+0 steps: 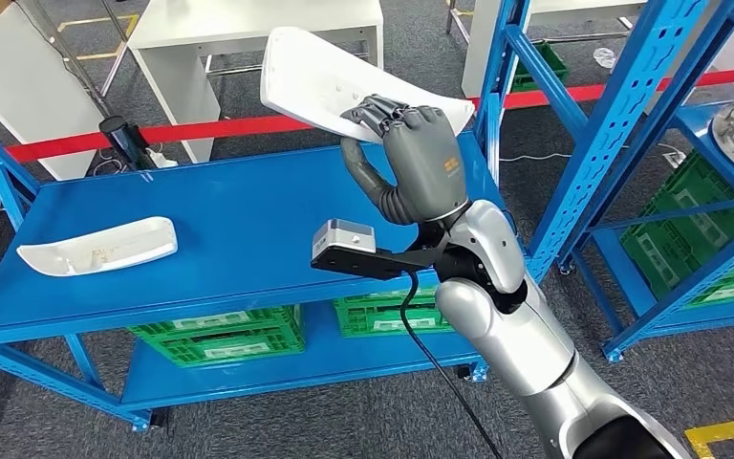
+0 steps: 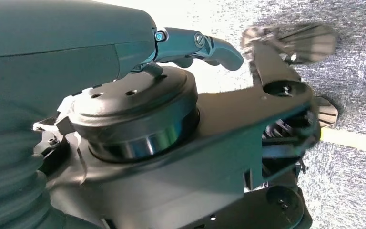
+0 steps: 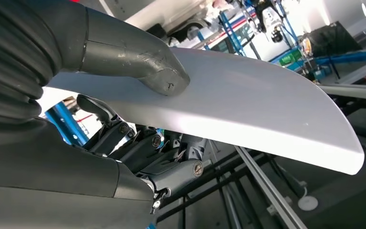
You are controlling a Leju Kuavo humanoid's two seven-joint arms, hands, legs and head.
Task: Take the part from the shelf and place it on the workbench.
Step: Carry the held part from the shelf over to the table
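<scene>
Right hand [image 1: 411, 143] has the part [image 1: 330, 76] clamped at one end, thumb pressed on one face and fingers wrapped under the other, as my right wrist view shows. I'm carrying it raised and tilted in the air above the far edge of the blue counter [image 1: 248, 220], close beside the shelf upright [image 1: 497, 86].

My worry is the grip: I hold only an end, so most of the long panel hangs out past the hand, and a quick swing could lever it loose or twist it between thumb and fingers. The free end could also clip the upright if I turn carelessly. A second white part [image 1: 96, 247] already lies on the counter, so I'd set down well apart from it.

The part is a smooth, white, gently curved shell, glossy outside, with small holes on the inner face.

Left hand [image 2: 195, 45]: open and empty.
</scene>
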